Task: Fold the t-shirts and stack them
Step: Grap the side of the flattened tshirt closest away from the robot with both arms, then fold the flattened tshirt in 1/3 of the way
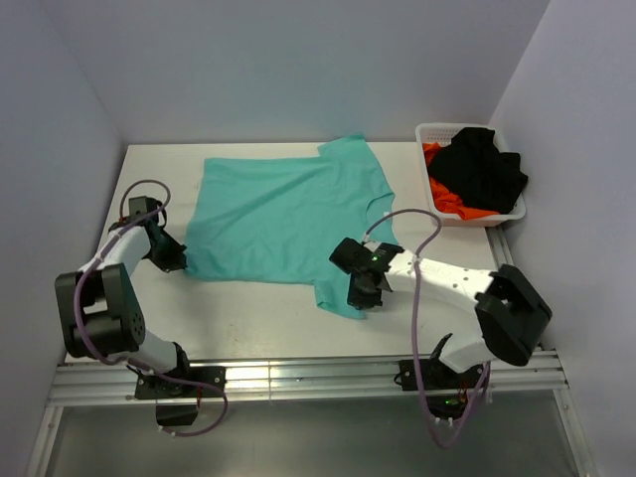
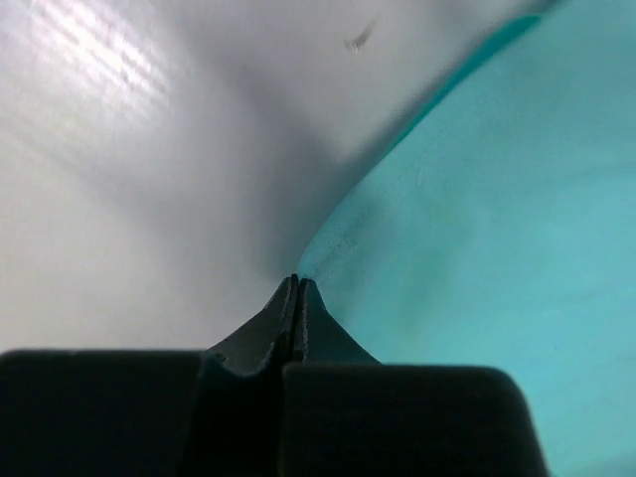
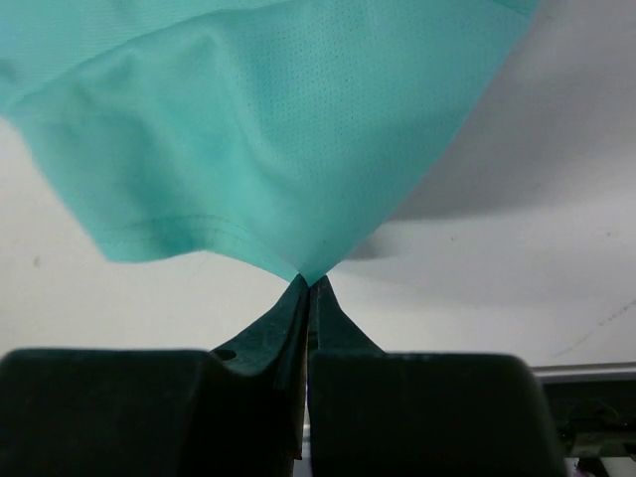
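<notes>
A teal t-shirt (image 1: 283, 214) lies spread flat on the white table (image 1: 248, 323). My left gripper (image 1: 179, 262) is shut on the shirt's near-left hem corner; in the left wrist view the closed tips (image 2: 297, 281) pinch the teal edge (image 2: 477, 199). My right gripper (image 1: 360, 298) is shut on the near sleeve tip; in the right wrist view the fabric (image 3: 278, 129) rises in a tent from the closed tips (image 3: 310, 281), lifted off the table.
A white basket (image 1: 502, 214) at the back right holds black (image 1: 479, 169) and orange (image 1: 452, 202) garments. Grey walls close in the left, back and right. A metal rail (image 1: 298, 378) runs along the near edge.
</notes>
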You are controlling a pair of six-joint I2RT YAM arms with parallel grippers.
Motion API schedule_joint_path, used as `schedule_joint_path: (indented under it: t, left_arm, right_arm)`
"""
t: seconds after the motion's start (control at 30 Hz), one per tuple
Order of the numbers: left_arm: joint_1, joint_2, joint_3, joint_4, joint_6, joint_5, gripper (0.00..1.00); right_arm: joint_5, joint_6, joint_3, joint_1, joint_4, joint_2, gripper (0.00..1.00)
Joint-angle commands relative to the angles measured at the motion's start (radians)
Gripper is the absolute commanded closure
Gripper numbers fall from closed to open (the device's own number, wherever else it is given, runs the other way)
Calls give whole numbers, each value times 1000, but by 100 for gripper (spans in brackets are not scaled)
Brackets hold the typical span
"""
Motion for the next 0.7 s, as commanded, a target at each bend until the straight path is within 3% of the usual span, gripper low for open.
schedule_joint_path:
  t: [0.0, 0.23, 0.47, 0.67]
  left_arm:
    - [-13, -133, 42, -134, -10, 20, 100]
    - [-26, -230, -46, -173, -41, 29, 100]
    - [-52, -307, -41, -233, -94, 34, 100]
    - [-54, -318, -3, -258, -107, 29, 100]
  right_arm:
    - [51, 27, -13, -6, -68, -131, 100]
    - [51, 28, -78, -6, -136, -255, 100]
    - [45, 21, -119, -6, -203, -347, 100]
    - [66, -13, -46, -12, -222, -342, 100]
